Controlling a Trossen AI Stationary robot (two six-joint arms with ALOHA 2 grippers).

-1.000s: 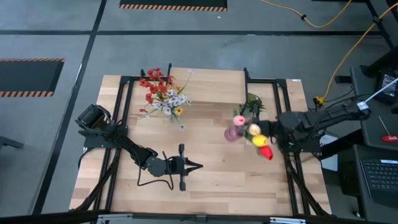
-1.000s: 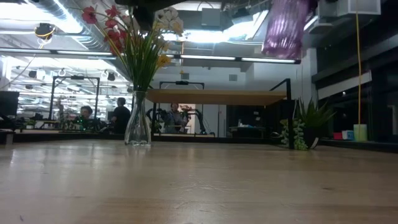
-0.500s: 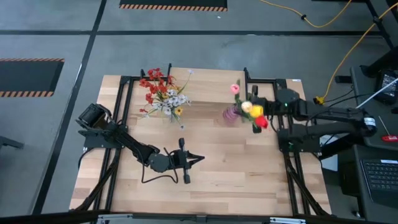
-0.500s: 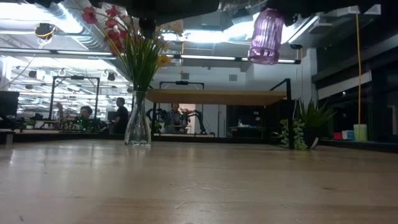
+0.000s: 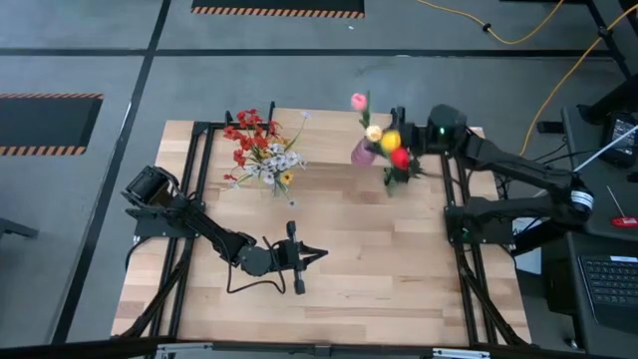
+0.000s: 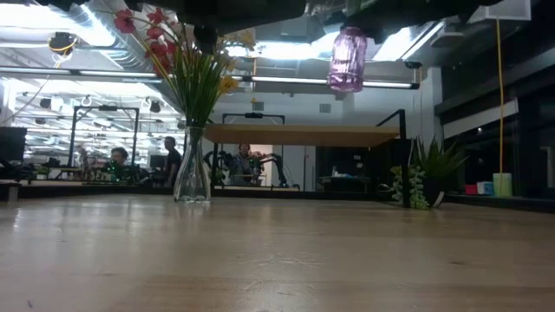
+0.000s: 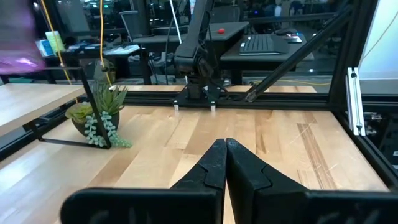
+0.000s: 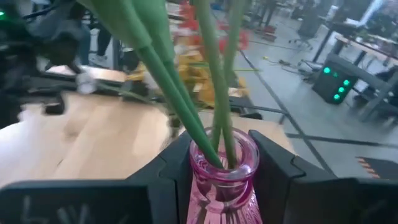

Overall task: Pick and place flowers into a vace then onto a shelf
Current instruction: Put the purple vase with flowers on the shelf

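A pink glass vase (image 5: 361, 155) holding pink, yellow, cream and red tulips (image 5: 389, 142) is in my right gripper (image 5: 373, 152), near the table's far edge. In the low view the vase (image 6: 347, 59) hangs above the shelf (image 6: 299, 134), a light wood top on black legs. A clear vase (image 6: 192, 178) of red, white and yellow sprays (image 5: 261, 150) stands on its base to the left. My left gripper (image 5: 319, 254) rests shut over the table's near middle. My right gripper pinches the pink vase at its neck (image 8: 224, 163), just under the rim, with one finger (image 8: 177, 168) on each side. The fingers reach in about level from the table's right. The vase is lifted clear and nearly upright, and the green stems (image 8: 180, 99) rise from its mouth.
A small potted succulent (image 6: 421, 178) stands by the shelf's right end, partly behind the tulips in the high view. Black arm frames (image 5: 451, 199) run along both table sides. Bare wood (image 5: 379, 269) lies between the two arms. People sit in the room beyond.
My right gripper has carried the pink vase from the table's right middle toward the far edge and a little left, until it hangs above the shelf. In the low view the vase has also come down a little.
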